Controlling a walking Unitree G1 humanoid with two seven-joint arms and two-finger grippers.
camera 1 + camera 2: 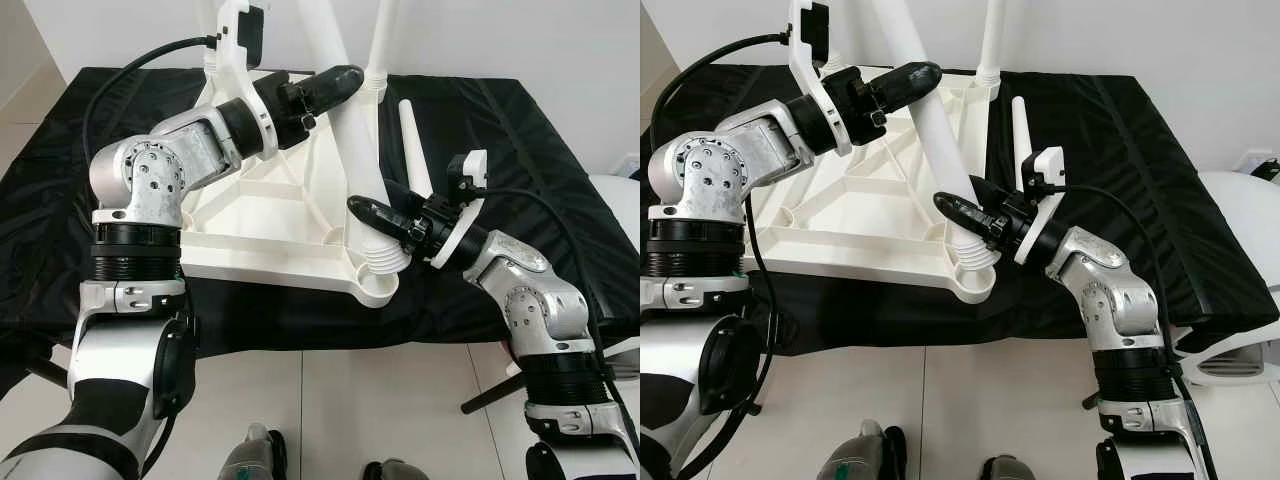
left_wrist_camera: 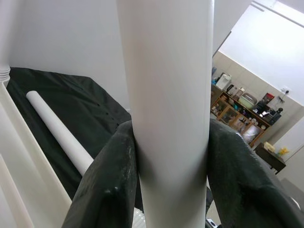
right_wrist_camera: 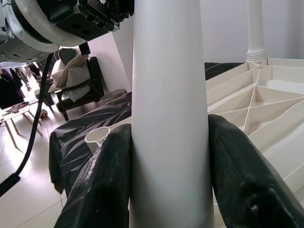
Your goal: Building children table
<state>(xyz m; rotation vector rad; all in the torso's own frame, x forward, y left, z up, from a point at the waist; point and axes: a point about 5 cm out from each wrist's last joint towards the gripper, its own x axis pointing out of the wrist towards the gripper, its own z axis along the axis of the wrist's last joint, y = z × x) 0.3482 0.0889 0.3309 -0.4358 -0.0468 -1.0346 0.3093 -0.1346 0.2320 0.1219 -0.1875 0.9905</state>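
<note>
leg (image 1: 352, 150) | our left tool (image 1: 340, 82) clamped high on it | right tool (image 1: 372, 213) clamped low by the tabletop (image 1: 262, 215) corner socket

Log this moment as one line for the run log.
left gripper: shut on table leg, upper part | right gripper: shut on same leg near corner socket | tabletop: upside down | spare leg: lying loose

Silver cast-metal arms, round screw-ringed elbow joints, ribbed black collars. Left gripper (image 1: 335, 85), right gripper (image 1: 375, 215): long black fingers, white wrist brackets, black cables.
</note>
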